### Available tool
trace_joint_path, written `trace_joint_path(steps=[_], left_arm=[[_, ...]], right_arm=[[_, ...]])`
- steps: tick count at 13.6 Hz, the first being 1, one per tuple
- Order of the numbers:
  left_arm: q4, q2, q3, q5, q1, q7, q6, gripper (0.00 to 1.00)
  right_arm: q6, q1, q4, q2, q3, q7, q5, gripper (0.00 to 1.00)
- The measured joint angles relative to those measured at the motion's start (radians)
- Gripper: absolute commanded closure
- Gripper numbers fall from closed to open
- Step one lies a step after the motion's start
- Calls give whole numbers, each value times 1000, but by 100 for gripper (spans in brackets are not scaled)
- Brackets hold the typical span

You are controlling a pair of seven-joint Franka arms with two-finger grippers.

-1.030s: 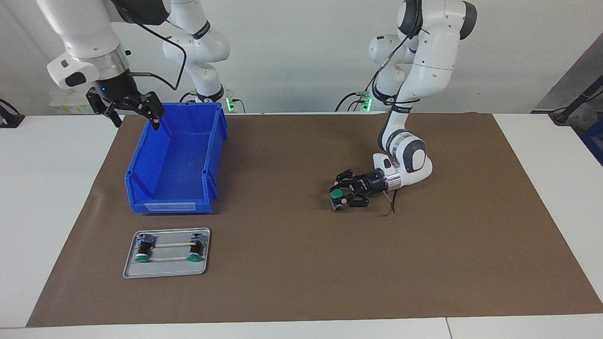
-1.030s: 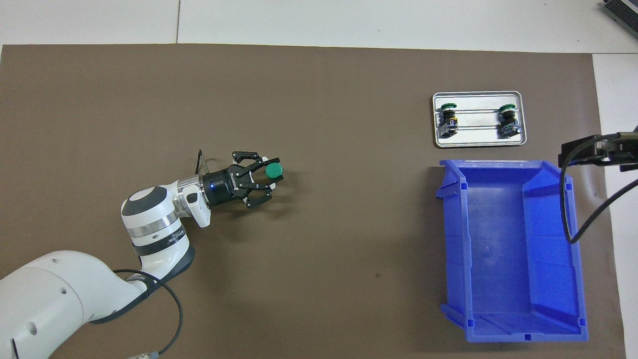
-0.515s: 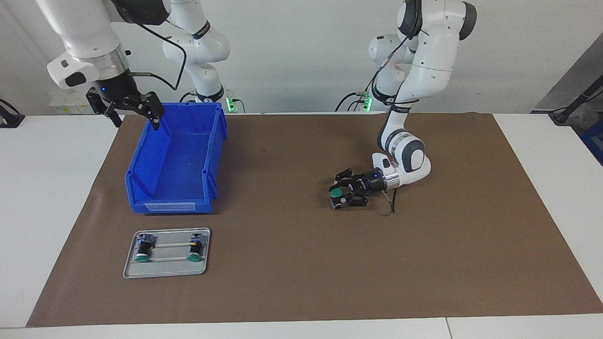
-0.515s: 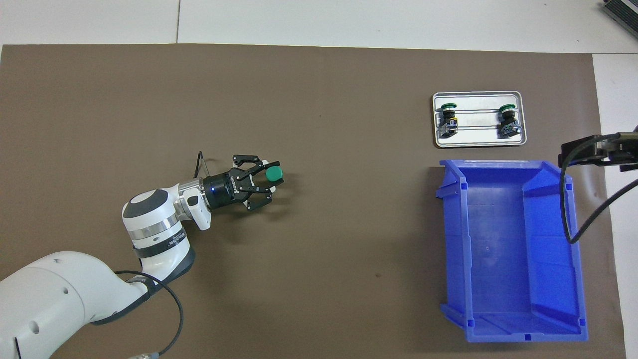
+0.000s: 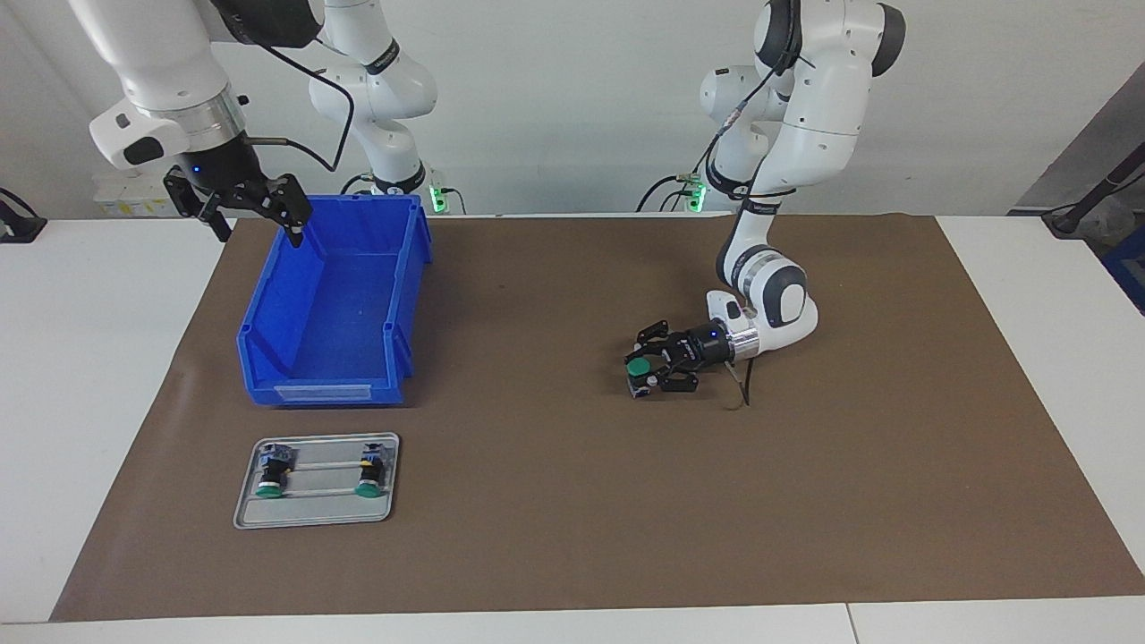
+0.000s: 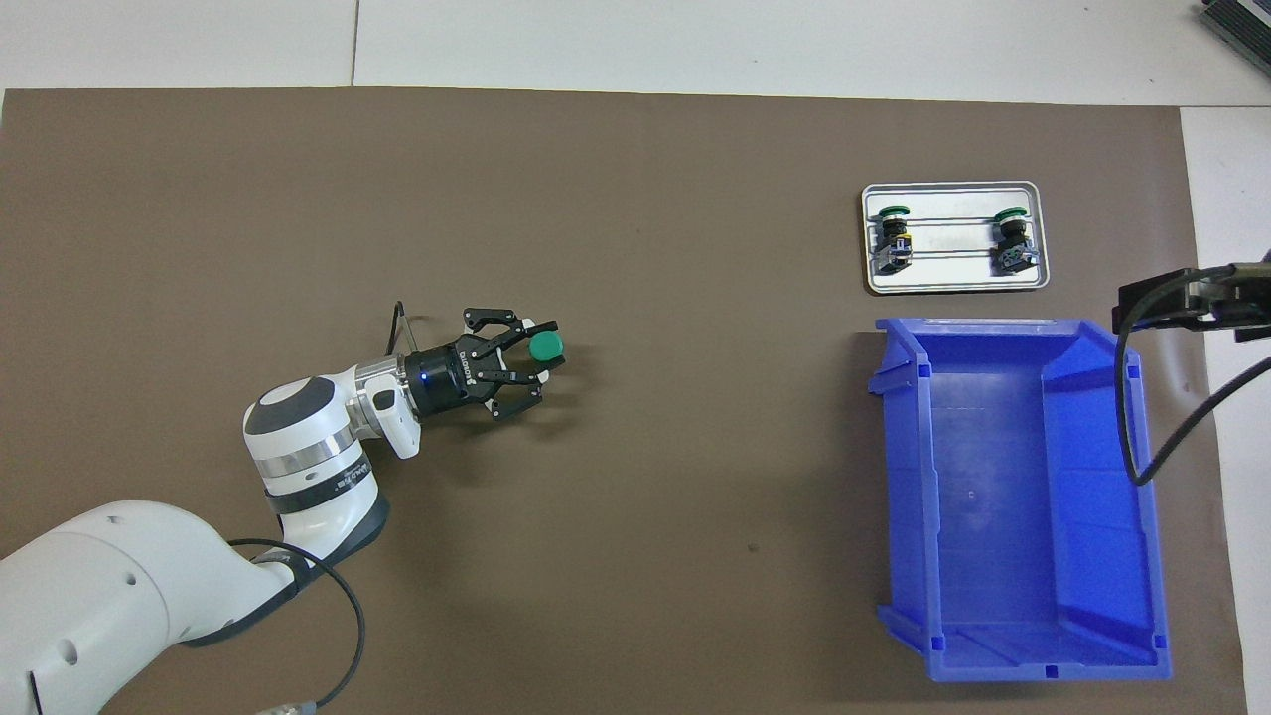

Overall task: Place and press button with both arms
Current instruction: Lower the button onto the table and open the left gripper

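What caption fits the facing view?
Left gripper holds a green button low over the brown mat; right gripper waits.

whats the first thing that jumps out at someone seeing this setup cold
Probably the big blue bin, lying empty on the brown mat toward the right arm's end of the table, with the right gripper hanging high near its edge farthest from the robots. Next comes the left gripper, low at the mat's middle, shut on a green-capped button standing cap up. Two more buttons lie on a small metal tray, farther from the robots than the bin.

Left claw [image 5: 657, 367] low, wrist horizontal, fingers closed; right claw [image 5: 241, 207] raised, fingers spread.
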Motion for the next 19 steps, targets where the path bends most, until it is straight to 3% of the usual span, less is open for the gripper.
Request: trace_joint_path(steps=[5,8,19], left_arm=[[-6,0,0,-1,0,1,0,26],[-6,0,1,-1,0,2,0,0],[16,-7,7,-8,5,-72,-20,0]], right_arm=[[0,0,0,0,0,0,0,0],[0,0,0,0,0,0,0,0],[0,0,0,0,0,0,0,0]])
